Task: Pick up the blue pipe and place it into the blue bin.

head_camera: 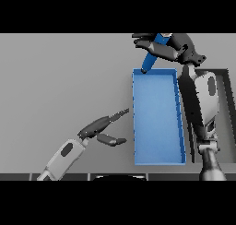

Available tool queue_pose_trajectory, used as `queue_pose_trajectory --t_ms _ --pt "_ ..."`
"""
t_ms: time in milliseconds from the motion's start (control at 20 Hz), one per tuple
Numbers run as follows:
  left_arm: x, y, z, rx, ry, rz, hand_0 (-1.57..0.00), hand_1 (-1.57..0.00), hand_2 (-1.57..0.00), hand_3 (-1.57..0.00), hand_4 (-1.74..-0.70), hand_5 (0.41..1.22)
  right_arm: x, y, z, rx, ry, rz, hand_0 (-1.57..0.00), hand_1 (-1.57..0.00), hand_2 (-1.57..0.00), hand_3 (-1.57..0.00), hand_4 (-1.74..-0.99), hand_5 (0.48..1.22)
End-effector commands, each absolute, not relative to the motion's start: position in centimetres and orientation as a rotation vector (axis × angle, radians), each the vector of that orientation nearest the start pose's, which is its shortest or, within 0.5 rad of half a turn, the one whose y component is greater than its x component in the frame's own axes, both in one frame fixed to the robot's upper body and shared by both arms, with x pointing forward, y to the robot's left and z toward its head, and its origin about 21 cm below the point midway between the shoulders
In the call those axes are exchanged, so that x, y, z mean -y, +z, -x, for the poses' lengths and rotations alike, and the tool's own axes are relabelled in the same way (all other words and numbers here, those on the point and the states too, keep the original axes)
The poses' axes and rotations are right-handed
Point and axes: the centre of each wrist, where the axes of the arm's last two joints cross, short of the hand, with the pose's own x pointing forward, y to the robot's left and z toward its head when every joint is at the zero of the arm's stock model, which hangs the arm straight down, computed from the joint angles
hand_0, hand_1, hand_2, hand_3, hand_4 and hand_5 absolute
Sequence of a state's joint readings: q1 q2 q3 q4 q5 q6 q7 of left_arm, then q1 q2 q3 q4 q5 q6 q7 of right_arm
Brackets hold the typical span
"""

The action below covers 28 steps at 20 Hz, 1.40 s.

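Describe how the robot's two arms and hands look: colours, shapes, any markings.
Both arms have rounded white shells with dark grey oval insets and dark grey joints. The left hand is dark grey, with long slim fingers and a stubbier thumb. The right hand is the same dark grey. No cables or lettering show.

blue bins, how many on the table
1. The blue bin sits right of centre on the grey table, open side up. The right hand holds the blue pipe over its far edge.
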<state>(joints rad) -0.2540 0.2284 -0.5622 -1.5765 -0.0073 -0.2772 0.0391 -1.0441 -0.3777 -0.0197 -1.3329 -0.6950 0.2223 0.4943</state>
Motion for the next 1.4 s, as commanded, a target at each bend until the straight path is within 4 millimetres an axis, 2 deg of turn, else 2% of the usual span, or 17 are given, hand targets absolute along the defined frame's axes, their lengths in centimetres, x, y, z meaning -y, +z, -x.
queue_pose_trajectory --t_ms 0,200,550,750,800,850,950,1000,1050,1100,1200,1350 --pt "-12.9 4.1 -26.2 1.529 -0.986 0.433 0.00 0.00 0.00 0.00 -0.91 0.489 19.6 30.1 -39.2 1.712 0.473 -0.580 -1.57 -1.57 -1.57 -1.57 -1.739 1.124" --pt "-12.8 3.9 -26.4 1.503 -0.985 0.427 0.00 0.00 0.00 0.00 -0.89 0.483 22.0 24.4 -39.7 1.561 0.372 -0.471 -1.57 -1.57 -1.57 -1.57 -1.740 1.122" --pt "-12.7 4.2 -26.3 1.534 -0.983 0.433 0.00 0.00 0.00 0.00 -0.88 0.463 24.0 16.0 -38.6 1.244 0.279 -0.318 -1.57 -1.57 -1.57 -1.57 -1.741 1.122" --pt "-12.6 4.1 -26.3 1.520 -0.979 0.433 0.00 0.00 0.00 0.00 -0.88 0.460 24.9 11.9 -37.7 1.072 0.316 -0.262 -1.57 -1.57 -1.57 -1.57 -1.591 1.114" --pt "-12.7 4.3 -26.4 1.522 -0.977 0.424 0.00 0.00 0.00 0.00 -0.89 0.457 24.8 11.1 -37.5 1.023 0.320 -0.242 -1.57 -1.57 -1.57 -1.33 -1.599 1.110" --pt "-12.7 4.3 -26.1 1.518 -0.978 0.439 0.00 0.00 0.00 0.00 -0.89 0.455 24.8 10.1 -37.3 0.964 0.312 -0.215 -1.56 -1.46 -1.39 -1.12 -1.547 1.133" --pt "-12.6 4.3 -26.1 1.506 -0.976 0.428 0.00 0.00 0.00 0.00 -0.89 0.454 24.5 9.2 -37.3 0.863 0.299 -0.212 -1.04 -0.93 -0.89 -0.72 -1.455 1.164" --pt "-12.2 4.1 -26.0 1.507 -0.976 0.436 0.00 0.00 0.00 0.00 -0.89 0.453 24.6 9.0 -37.4 0.819 0.288 -0.187 -0.84 -0.75 -0.71 -0.57 -1.392 1.176" --pt "-12.3 4.4 -26.1 1.515 -0.980 0.437 0.00 0.00 0.00 0.00 -0.89 0.454 24.3 9.0 -37.3 0.790 0.292 -0.199 -0.67 -0.60 -0.57 -0.46 -1.338 1.157" --pt "-12.6 4.2 -26.0 1.517 -0.974 0.434 0.00 0.00 0.00 0.00 -0.89 0.453 24.0 9.2 -37.1 0.773 0.356 -0.196 -0.53 -0.48 -0.46 -0.37 -1.285 1.141" --pt "-12.8 4.3 -26.3 1.500 -0.977 0.422 0.00 0.00 0.00 0.00 -0.89 0.452 24.1 9.1 -36.9 0.761 0.443 -0.145 -0.34 -0.31 -0.29 -0.23 -1.208 1.028" --pt "-12.3 4.2 -26.5 1.507 -0.977 0.428 0.00 0.00 0.00 0.00 -0.90 0.451 23.6 8.6 -36.8 0.762 0.561 -0.044 -0.17 -0.16 -0.15 -0.12 -1.149 0.887"
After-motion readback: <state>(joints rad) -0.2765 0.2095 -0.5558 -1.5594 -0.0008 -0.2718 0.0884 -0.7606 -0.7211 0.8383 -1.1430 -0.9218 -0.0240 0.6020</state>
